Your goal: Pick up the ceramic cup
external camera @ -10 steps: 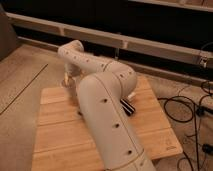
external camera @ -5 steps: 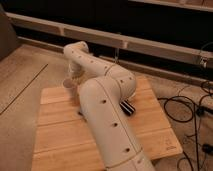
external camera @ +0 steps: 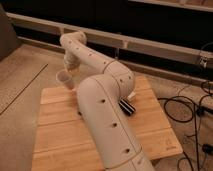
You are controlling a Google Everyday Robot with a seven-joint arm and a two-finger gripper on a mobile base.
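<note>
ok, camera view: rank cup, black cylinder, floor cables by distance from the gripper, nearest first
The gripper is above the board's far left corner.
1. Cup, at the gripper, lifted off the board.
2. Black cylinder, on the board, right of the arm.
3. Floor cables, far right.

I see the claw (external camera: 71,71) at the far left, over the table's (external camera: 60,130) far-left corner, with the ceramic cup (external camera: 65,78) at it; cables (external camera: 187,107) lie on the floor right of the table
</note>
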